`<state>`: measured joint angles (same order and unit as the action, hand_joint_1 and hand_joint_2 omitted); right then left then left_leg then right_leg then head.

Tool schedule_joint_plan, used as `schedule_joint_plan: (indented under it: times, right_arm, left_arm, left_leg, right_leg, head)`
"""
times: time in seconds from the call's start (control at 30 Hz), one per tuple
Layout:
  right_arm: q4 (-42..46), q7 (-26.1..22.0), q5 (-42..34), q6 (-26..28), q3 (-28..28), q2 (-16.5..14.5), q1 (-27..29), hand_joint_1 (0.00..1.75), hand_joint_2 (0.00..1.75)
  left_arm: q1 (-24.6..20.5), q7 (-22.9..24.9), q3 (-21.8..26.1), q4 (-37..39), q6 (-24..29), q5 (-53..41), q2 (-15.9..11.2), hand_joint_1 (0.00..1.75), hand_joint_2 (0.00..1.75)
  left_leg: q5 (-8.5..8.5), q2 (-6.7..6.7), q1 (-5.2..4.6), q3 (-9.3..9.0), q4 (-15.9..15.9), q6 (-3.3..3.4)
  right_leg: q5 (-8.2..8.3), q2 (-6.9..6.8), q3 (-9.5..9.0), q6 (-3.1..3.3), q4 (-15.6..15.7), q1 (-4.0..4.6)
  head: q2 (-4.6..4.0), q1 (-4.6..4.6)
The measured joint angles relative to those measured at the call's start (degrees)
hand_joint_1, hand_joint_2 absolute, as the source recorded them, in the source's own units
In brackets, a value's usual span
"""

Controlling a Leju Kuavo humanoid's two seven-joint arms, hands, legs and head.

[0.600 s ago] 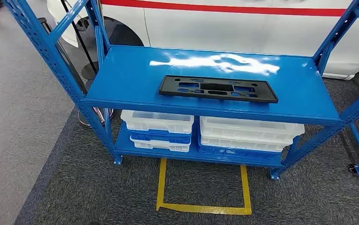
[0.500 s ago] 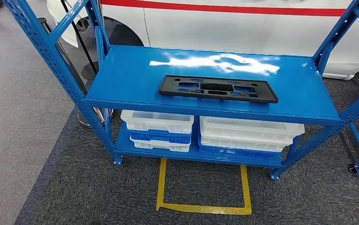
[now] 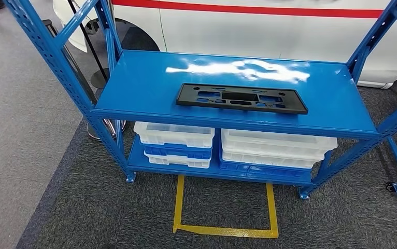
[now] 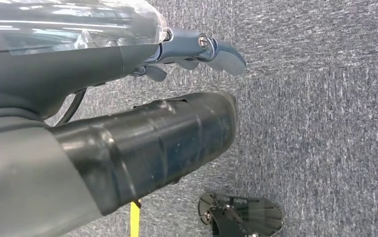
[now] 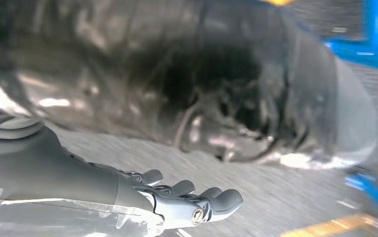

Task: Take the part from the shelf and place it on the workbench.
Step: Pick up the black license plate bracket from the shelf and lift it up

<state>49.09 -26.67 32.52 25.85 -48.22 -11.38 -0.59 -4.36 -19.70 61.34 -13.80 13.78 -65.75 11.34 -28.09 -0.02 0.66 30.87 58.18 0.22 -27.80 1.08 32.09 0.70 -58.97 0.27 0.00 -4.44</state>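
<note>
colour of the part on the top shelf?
Black part, lying flat on the blue shelf; clearest in the head view.

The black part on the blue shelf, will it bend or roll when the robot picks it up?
The black part lies flat and has straight edges, so it probably won't roll. It looks thin and long with many cut-out holes, so it may be light and could flex a little if lifted by one end. The blue shelf is glossy, so a push would likely make it slide.

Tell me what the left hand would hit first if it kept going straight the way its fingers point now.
Most likely the grey carpet floor. The left hand hangs with its fingers stretched out over bare carpet, holding nothing, and nothing lies ahead of the fingertips as far as the wrist view shows; depth is unclear.
</note>
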Motion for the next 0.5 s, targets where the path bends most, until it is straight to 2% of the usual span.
schedule_joint_plan:
  times: [0.23, 0.5]
  right_arm:
    - [9.76, -1.68, 1.49, 3.37, 12.53, -0.18, 1.4, 0.0, 0.0]
    - [15.87, -1.45, 5.16, 5.5, 28.88, -0.17, 1.16, 0.0, 0.0]
  left_arm:
    - [-0.35, -0.14, 0.15, 0.16, 0.25, -1.39, 0.26, 0.0, 0.0]
    - [-1.07, -0.14, 0.14, 0.18, 0.33, -3.02, 0.47, 0.0, 0.0]
  left_leg:
    - [0.01, -0.01, 0.0, -0.03, 0.0, -0.01]
    - [0.03, -0.01, 0.01, -0.03, 0.0, -0.02]
  right_leg:
    - [0.0, 0.02, -0.02, 0.0, -0.01, 0.0]
    - [0.0, 0.01, -0.02, 0.0, -0.03, 0.01]
  head:
    - [0.0, 0.0]
    - [0.0, 0.0]
